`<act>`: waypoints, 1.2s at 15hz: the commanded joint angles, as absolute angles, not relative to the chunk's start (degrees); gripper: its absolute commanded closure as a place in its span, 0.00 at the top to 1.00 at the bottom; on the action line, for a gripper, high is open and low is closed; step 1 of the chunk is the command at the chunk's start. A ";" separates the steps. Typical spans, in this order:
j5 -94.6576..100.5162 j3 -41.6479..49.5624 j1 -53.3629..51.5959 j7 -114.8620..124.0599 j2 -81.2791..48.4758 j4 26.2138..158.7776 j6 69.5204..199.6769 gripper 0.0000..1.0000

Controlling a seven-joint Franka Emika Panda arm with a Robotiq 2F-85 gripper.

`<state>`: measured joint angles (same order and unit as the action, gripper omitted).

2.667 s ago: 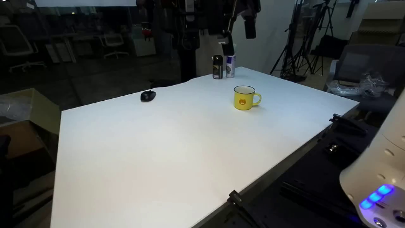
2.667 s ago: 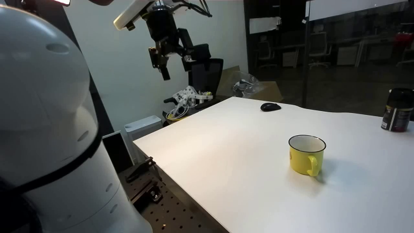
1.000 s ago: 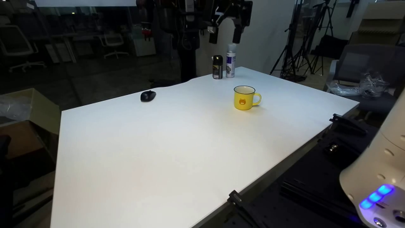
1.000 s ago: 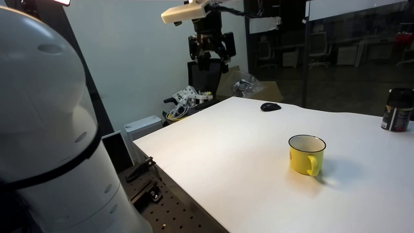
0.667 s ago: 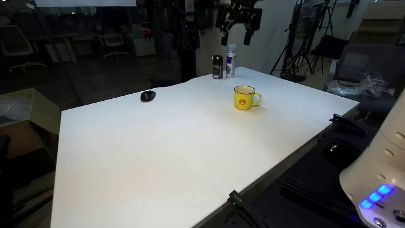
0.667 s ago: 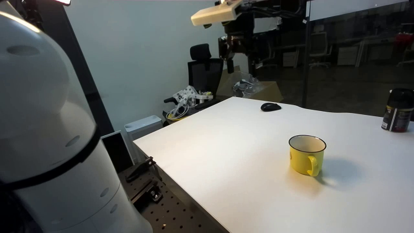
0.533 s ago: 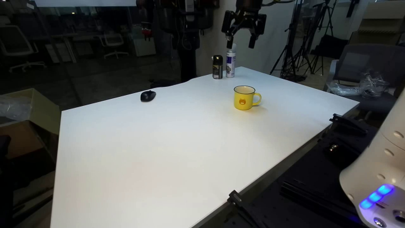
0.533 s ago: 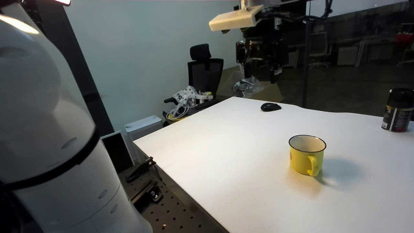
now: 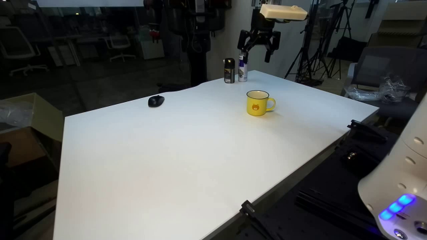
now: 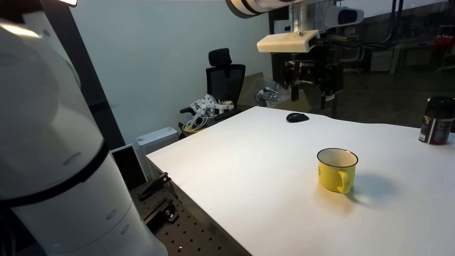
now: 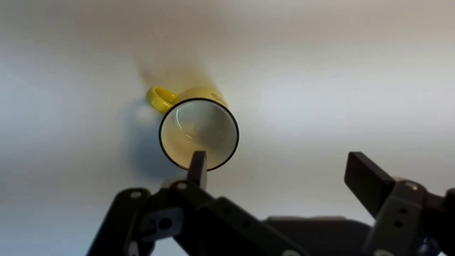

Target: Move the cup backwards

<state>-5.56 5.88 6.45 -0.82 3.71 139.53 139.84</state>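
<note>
The yellow cup stands upright on the white table, in both exterior views (image 9: 255, 106) (image 10: 334, 177). It has a pale inside, a dark line round its rim, a bear print and a side handle. My gripper (image 9: 257, 59) hangs well above the table, pointing down, apart from the cup. It also shows in an exterior view (image 10: 309, 100). In the wrist view the gripper (image 11: 278, 160) is wide open with nothing between its fingers. There the cup (image 11: 199, 128) lies to the left, its lower rim partly covered by the left finger (image 11: 197, 169).
A flat black mouse (image 9: 156, 101) lies near the table's edge. A dark can (image 9: 229, 70) and a white and purple spray can (image 9: 243, 68) stand at the table's corner. Clamps (image 9: 248, 210) sit along the edge beside the robot's base.
The gripper has swung round to point straight down, moved across towards the cup's side and come lower, staying open. The cup has not moved.
</note>
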 commanded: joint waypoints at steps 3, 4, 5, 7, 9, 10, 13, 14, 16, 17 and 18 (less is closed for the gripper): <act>-9.12 7.20 7.11 -2.27 -4.94 131.81 137.00 1.00; -9.66 7.48 7.47 -3.03 -7.57 129.39 135.66 1.00; -9.78 7.60 7.88 -3.30 -10.32 127.00 135.03 1.00; -9.36 7.49 8.60 -3.34 -16.32 121.65 133.20 1.00; -8.35 7.20 8.66 -2.50 -12.56 126.27 135.25 1.00; -8.30 7.12 8.87 -2.47 -15.31 124.00 134.86 1.00; -8.23 6.93 9.03 -2.43 -19.47 120.75 134.71 1.00; -8.13 7.04 8.56 -0.82 -20.09 120.48 135.87 1.00; -8.56 6.70 8.29 0.19 -22.21 119.30 137.84 1.00; -8.46 6.57 8.25 0.24 -23.24 118.62 138.33 1.00; -8.15 6.53 8.12 0.58 -24.32 117.86 138.62 1.00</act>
